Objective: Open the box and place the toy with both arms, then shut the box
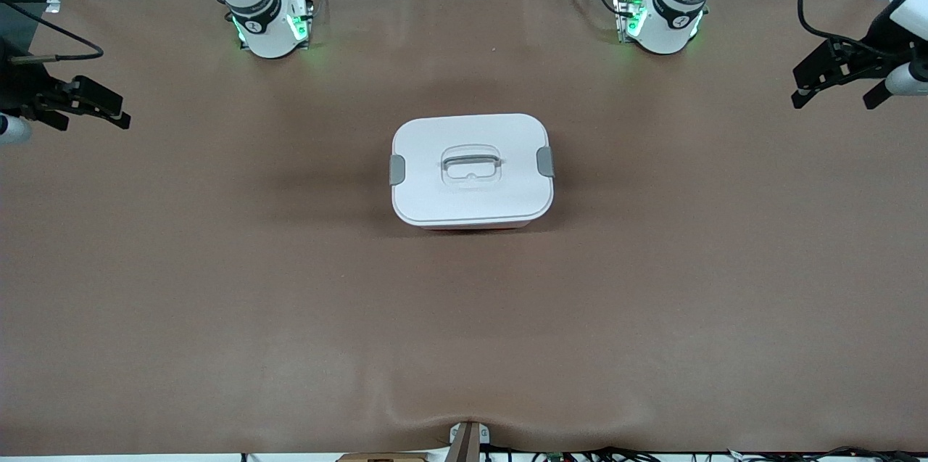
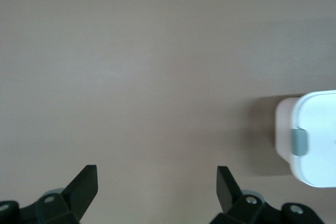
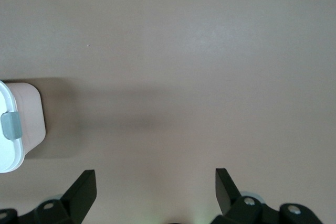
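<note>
You've got the box [image 1: 472,170] lidded mid-bench [image 1: 217,288] — left gripper [image 1: 841,88] and right gripper [image 1: 87,114] well out to either side of it, jaws wide, empty.

The left gripper [image 2: 157,187] hangs above the bare brown table [image 2: 147,66] with its two black fingers [image 2: 84,184] spread wide apart and nothing between them. One end of the box [image 2: 310,137] shows at the frame's edge, well apart from the gripper: a white lid [image 2: 320,129] seated on a pale pink base [image 2: 283,129], with a grey clip [image 2: 300,142] down over the lid's side. The box casts a soft shadow on the table beside it
</note>
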Motion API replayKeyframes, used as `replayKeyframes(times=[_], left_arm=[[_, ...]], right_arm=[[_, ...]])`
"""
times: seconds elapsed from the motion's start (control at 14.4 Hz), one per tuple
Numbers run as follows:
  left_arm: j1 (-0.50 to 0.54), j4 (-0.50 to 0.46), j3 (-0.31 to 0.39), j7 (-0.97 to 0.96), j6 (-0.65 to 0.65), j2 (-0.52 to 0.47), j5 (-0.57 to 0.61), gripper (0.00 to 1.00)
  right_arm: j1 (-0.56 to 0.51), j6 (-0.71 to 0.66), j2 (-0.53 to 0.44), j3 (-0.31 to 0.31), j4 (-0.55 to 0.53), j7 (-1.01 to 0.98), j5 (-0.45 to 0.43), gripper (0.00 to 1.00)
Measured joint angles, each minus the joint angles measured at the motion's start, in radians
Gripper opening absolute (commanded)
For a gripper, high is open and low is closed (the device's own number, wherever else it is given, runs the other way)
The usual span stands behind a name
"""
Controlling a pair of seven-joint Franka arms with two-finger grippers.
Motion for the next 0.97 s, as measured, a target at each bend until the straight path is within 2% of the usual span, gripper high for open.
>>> replayKeyframes(times=[0.97], left_arm=[[0.001,-0.005,0.005,-0.038,0.0,0.001,-0.006,1.0]], right_arm=[[0.0,-0.012,0.0,-0.001,0.0,0.002,0.0,1.0]])
